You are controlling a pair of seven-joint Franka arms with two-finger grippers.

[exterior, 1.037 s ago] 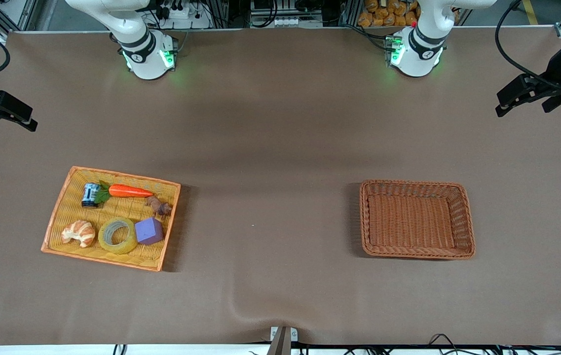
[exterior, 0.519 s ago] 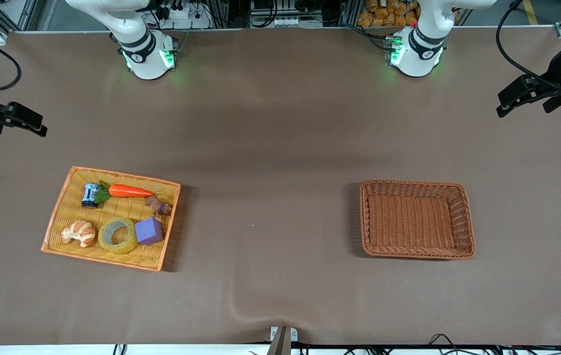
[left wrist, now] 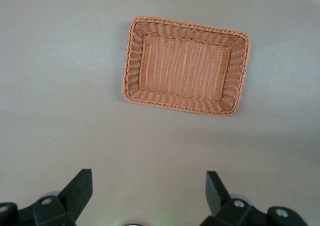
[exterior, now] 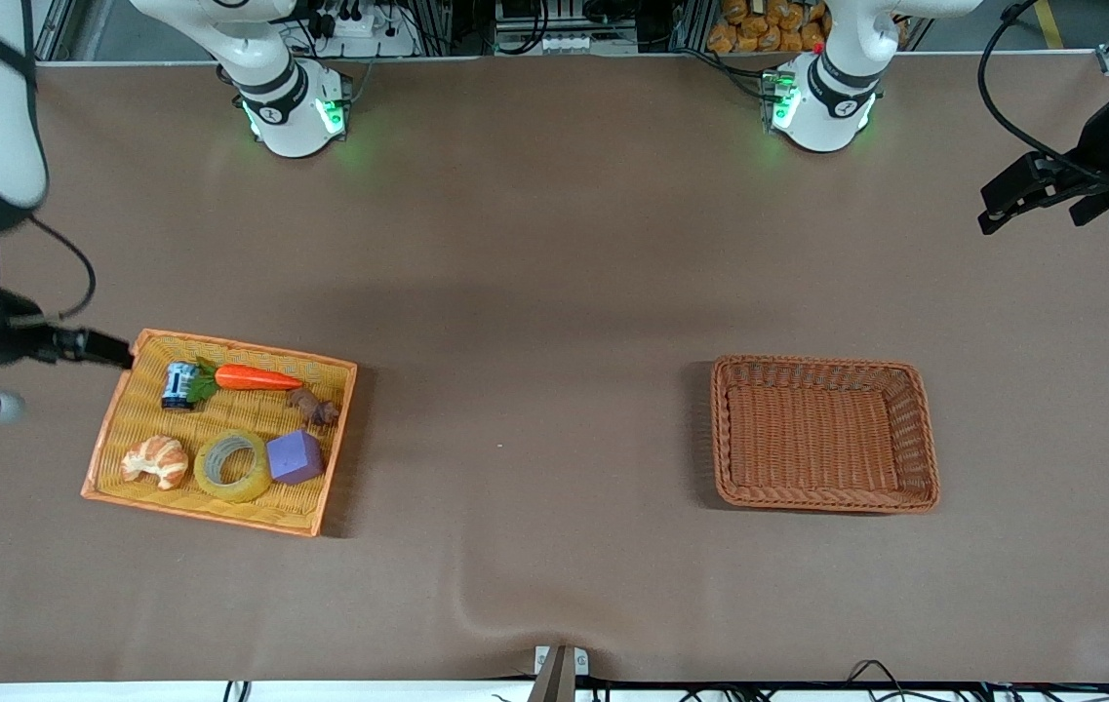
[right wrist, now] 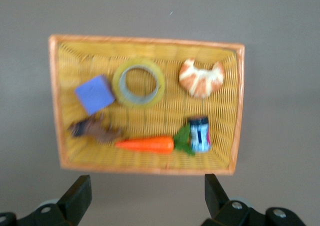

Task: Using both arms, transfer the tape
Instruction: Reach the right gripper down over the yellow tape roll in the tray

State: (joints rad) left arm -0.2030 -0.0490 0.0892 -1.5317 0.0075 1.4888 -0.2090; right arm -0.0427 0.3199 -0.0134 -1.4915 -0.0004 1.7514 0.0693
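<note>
The tape (exterior: pixel 233 466) lies flat in the yellow tray (exterior: pixel 114 431), between the croissant (exterior: pixel 156 460) and the purple cube (exterior: pixel 295 456), nearer the front camera than the carrot (exterior: pixel 257 377); the right gripper (exterior: pixel 91 346) has swung in from the table's edge to the tray's rim, jaws wide and empty, so pickup looks imminent; the left gripper (exterior: pixel 1008 200) waits with jaws wide; the brown basket (exterior: pixel 917 400) sits empty.
</note>
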